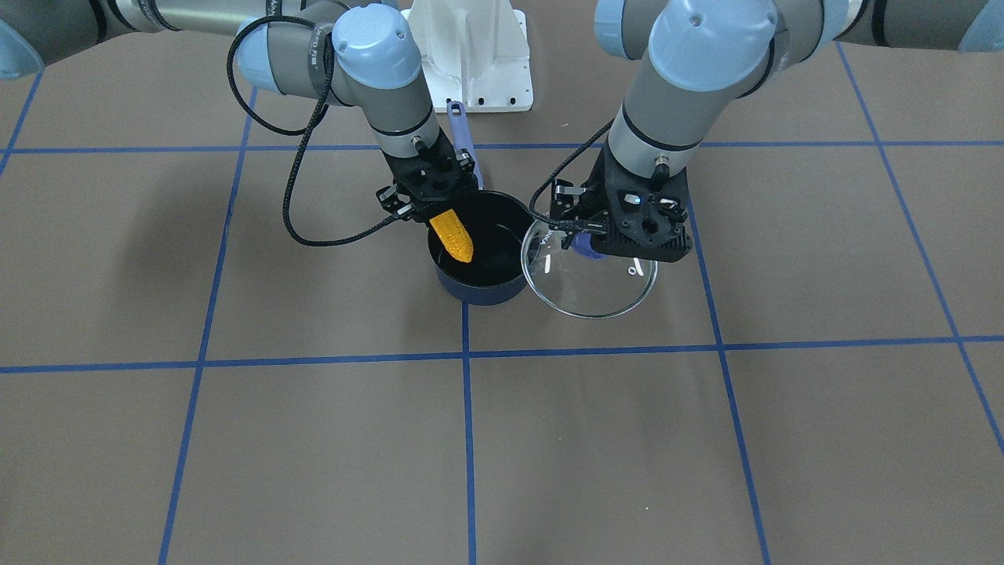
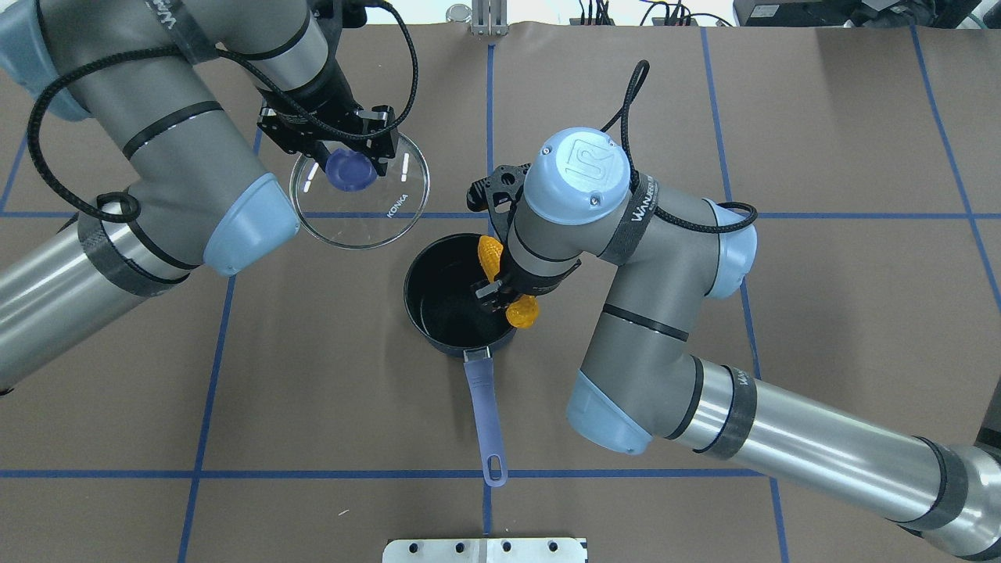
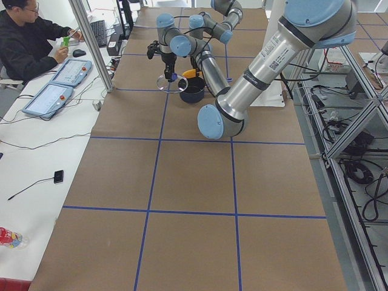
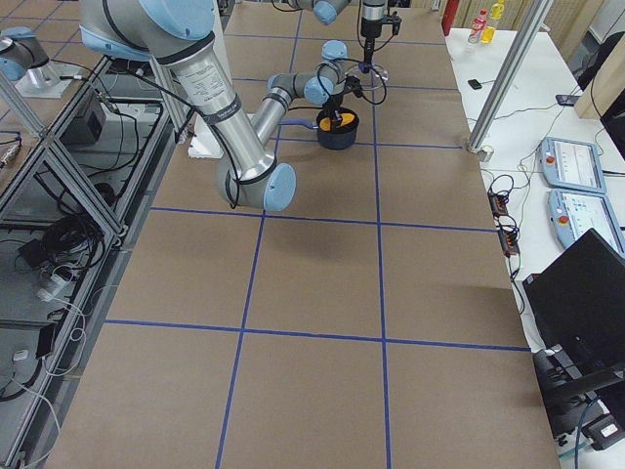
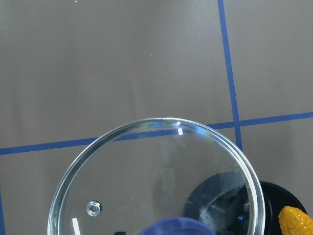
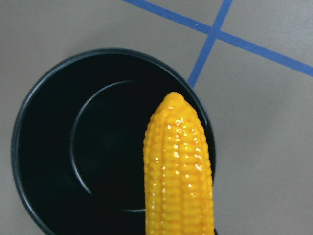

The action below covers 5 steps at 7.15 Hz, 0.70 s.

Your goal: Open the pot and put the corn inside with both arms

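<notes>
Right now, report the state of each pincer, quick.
Left pincer: shut on the glass lid, gripped by its knob.
Right pincer: shut on the corn, over the open pot.

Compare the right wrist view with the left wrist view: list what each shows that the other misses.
Only the right wrist view: most of the open mouth of the pot, its black inside empty, and most of the corn, tapered tip overlapping that mouth. Only the left wrist view: the glass lid, its vent hole and the top of its blue knob. Both: pot and corn (only a corner sliver in the left wrist view), and the brown table with blue tape lines.
</notes>
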### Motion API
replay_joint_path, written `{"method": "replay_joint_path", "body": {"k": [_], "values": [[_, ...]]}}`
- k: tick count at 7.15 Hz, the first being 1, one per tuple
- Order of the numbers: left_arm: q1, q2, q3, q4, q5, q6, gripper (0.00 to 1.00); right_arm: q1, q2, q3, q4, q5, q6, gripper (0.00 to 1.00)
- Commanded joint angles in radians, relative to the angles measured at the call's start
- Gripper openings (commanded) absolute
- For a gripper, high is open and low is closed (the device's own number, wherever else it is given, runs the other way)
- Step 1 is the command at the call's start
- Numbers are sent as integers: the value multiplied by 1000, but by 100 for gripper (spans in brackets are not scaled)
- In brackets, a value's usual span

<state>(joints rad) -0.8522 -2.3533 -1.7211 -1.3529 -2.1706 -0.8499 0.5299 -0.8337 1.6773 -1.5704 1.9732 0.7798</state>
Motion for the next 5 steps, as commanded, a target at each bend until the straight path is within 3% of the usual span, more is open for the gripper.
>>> {"method": "replay_joint_path", "body": {"k": [1, 2, 3, 4, 5], "values": [[-1, 0, -2, 0, 0, 0, 64, -2, 37, -37, 3, 0, 0, 32], [-1, 0, -2, 0, 0, 0, 64, -1, 38, -37, 3, 1, 0, 33], [-1, 0, -2, 0, 0, 0, 64, -1, 39, -37, 3, 1, 1, 55], [-1, 0, -2, 0, 0, 0, 64, -1, 39, -36, 3, 1, 9, 100], [-1, 0, -2, 0, 0, 0, 64, -1, 39, -36, 3, 1, 10, 100]]}}
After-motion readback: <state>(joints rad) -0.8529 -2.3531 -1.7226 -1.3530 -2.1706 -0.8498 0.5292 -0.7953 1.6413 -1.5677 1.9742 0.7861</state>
